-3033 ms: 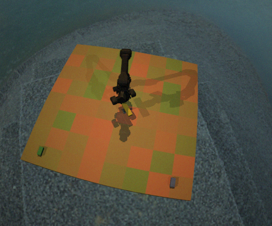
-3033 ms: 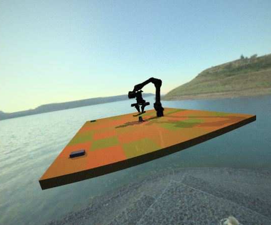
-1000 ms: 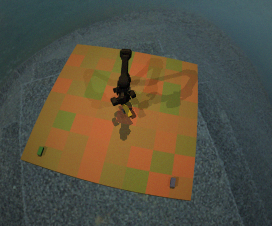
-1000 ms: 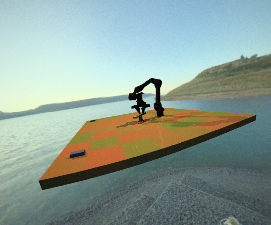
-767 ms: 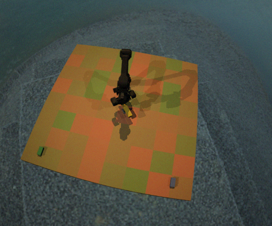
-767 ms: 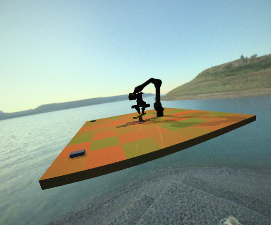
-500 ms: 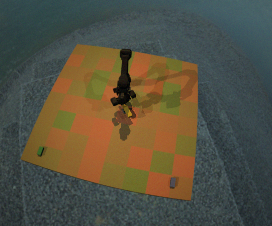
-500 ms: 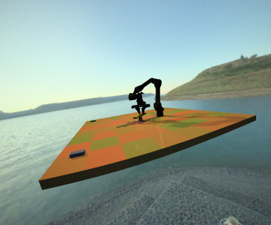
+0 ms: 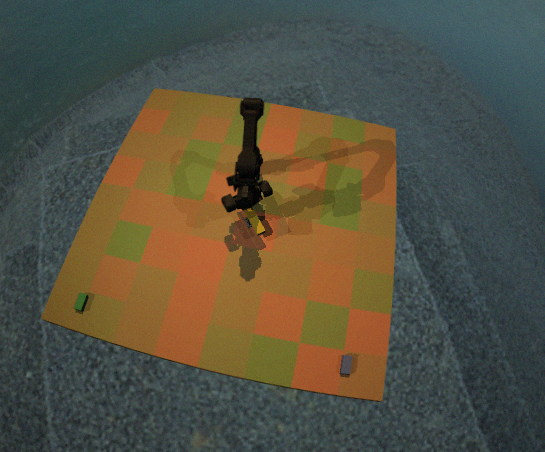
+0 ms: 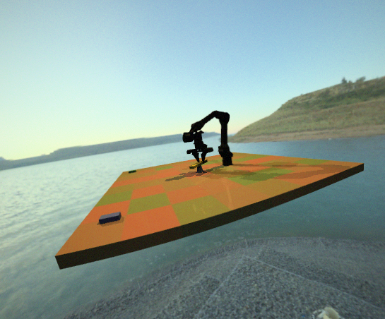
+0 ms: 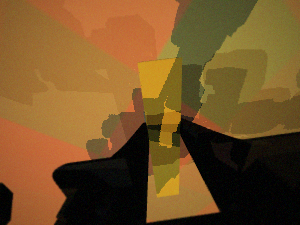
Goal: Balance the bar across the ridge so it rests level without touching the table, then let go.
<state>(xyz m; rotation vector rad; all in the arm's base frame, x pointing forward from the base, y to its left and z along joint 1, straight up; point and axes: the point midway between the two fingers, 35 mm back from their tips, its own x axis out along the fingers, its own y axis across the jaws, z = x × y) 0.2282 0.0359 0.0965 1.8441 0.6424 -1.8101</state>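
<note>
Black arm reaches out from the far edge of the checkered orange-and-green table (image 10: 227,208), gripper (image 11: 164,133) pointing down near the table's centre w/ fingers clamped on the yellow bar (image 11: 161,99) — bar runs lengthwise between them in the wrist view. Exterior view shows the bar (image 10: 198,164) sitting slightly tilted atop the small dark ridge (image 10: 200,169), above the table surface; whether its ends are level can't be told. Well apart from the arm — green block (image 9: 81,301) and a blue-grey block (image 9: 347,364) at the near corners.
</note>
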